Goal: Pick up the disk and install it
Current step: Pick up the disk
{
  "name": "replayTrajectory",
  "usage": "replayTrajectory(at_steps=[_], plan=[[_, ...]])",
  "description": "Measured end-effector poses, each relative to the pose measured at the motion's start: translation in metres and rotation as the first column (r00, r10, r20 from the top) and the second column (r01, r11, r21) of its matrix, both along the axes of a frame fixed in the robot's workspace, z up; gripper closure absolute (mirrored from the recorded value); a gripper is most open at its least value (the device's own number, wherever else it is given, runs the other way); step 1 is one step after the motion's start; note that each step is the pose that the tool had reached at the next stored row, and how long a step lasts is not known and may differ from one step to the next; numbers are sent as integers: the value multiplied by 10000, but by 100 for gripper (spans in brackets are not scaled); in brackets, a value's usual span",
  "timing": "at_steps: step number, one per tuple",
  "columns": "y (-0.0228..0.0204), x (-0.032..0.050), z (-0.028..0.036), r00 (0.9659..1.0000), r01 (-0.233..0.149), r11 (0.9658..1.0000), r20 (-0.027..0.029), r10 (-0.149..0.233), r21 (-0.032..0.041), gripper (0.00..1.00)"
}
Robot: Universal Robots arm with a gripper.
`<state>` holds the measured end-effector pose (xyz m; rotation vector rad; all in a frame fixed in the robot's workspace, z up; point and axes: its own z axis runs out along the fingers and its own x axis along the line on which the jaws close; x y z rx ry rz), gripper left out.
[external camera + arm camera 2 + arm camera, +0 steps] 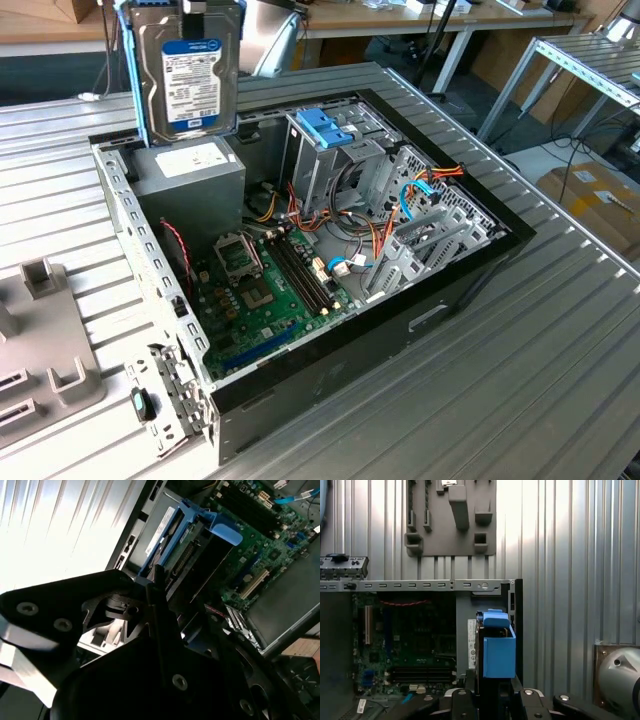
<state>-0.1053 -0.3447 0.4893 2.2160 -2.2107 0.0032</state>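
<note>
A big grey desk [520,380] with long metal ridges takes up most of the exterior view. Behind it stand more tables in a work room. In the middle of the desk lies an open computer case [440,300], and its insides show. A green board [255,295] lies flat at the bottom of the case. Red, orange and blue wires [440,175] curl near it. A grey box [190,170] sits in the corner of the case toward the upper left. A blue plastic bracket [325,128] sits on top of a metal cage [310,170] near the upper middle. A flat grey holder [45,340] with little blocks on it lies on the desk at the lower left. A brown cardboard box [595,200] is on the floor at the right edge.

The disk [187,75] is up in the air at the upper left of the exterior view. It hangs above the grey box and does not touch the case. It stands upright with its white-and-blue label facing the camera, and a light-blue rail runs around it.

In the first wrist view the tool [492,685] holds the disk [497,650]. The disk is seen from its thin edge, over the corner of the case. In the second wrist view the disk's blue rail [187,535] shows in front of the green board.
</note>
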Motion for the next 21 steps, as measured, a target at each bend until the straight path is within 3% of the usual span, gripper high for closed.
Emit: replayTrajectory(at_steps=[6, 8, 10, 12, 15, 21], plan=[[5, 276, 0, 10000, 0, 10000, 0, 0, 0, 65], [8, 466, 0, 10000, 1, 10000, 0, -1, 0, 65], [10, 574, 0, 10000, 1, 10000, 0, -1, 0, 65], [15, 763, 0, 10000, 0, 10000, -1, 0, -1, 65], [20, 982, 0, 10000, 0, 10000, 0, 0, -4, 65], [28, 1319, -1, 10000, 0, 10000, 1, 0, -7, 65]])
